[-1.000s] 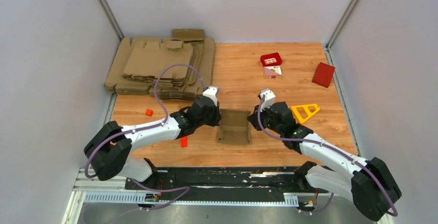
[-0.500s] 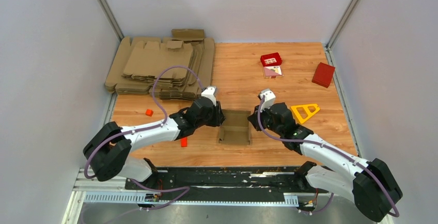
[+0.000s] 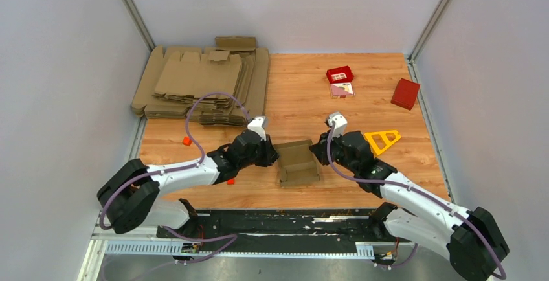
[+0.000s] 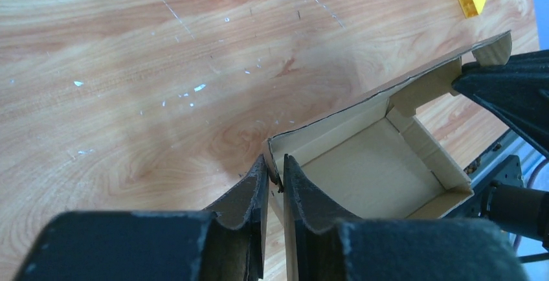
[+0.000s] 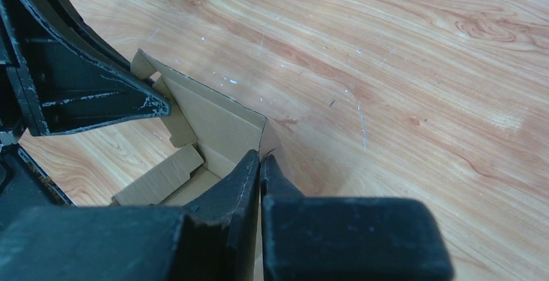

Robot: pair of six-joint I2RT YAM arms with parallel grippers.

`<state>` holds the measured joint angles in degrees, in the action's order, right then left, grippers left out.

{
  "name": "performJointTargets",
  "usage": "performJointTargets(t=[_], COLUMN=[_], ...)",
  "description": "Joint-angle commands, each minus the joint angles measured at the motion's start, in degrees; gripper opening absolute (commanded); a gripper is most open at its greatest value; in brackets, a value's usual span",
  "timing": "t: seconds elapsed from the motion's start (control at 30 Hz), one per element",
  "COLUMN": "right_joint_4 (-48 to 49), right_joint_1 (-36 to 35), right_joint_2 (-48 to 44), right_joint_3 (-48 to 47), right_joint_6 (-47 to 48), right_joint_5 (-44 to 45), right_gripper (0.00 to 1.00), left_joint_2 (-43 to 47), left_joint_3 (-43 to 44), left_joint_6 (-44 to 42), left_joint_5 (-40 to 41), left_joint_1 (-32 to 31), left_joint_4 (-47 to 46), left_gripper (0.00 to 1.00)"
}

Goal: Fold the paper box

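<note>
Box (image 3: 298, 163) is mid-table (image 3: 304, 93) near the front edge, between both arms. Left gripper (image 4: 274, 172) is clenched on its left wall corner, right gripper (image 5: 260, 158) is clenched on the right wall. The walls are up and the tray is formed; my read is that the loose flaps and lid aren't tucked or closed yet.

Wood-grain tabletop (image 3: 304, 93) enclosed by pale panels.
The tabletop is walled on three sides by plain pale grey panels (image 3: 291, 2), joined at the far corners by slanting metal posts (image 3: 131, 9). Its near edge is bordered by a black base plate (image 3: 285, 219) and an aluminium rail (image 3: 259, 247). Everything is lit softly and evenly.
</note>
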<state>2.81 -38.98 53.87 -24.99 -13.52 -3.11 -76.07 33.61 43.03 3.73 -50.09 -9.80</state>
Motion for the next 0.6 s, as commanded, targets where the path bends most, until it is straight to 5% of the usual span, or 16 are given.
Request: performJointTargets(t=[0.0, 0.23, 0.57], right_joint_4=[3.0, 0.9, -0.9], right_joint_1=[-1.6, -1.7, -1.6], right_joint_2=[-1.1, 1.4, 10.8], right_joint_3=[-0.2, -4.8, -12.1], right_joint_6=[-1.7, -0.8, -0.5], right_joint_5=[-4.2, -1.9, 4.1], right_gripper=[0.04, 0.04, 0.18], left_joint_2=[3.0, 3.3, 0.8], left_joint_3=[0.1, 5.7, 10.3], left_joint_6=[1.2, -3.5, -13.0], left_joint_5=[-3.8, -1.4, 6.8], left_joint_1=[-1.9, -1.9, -1.5], left_joint_4=[-7.6, -4.6, -5.3], left_gripper=[0.20, 0.21, 0.27])
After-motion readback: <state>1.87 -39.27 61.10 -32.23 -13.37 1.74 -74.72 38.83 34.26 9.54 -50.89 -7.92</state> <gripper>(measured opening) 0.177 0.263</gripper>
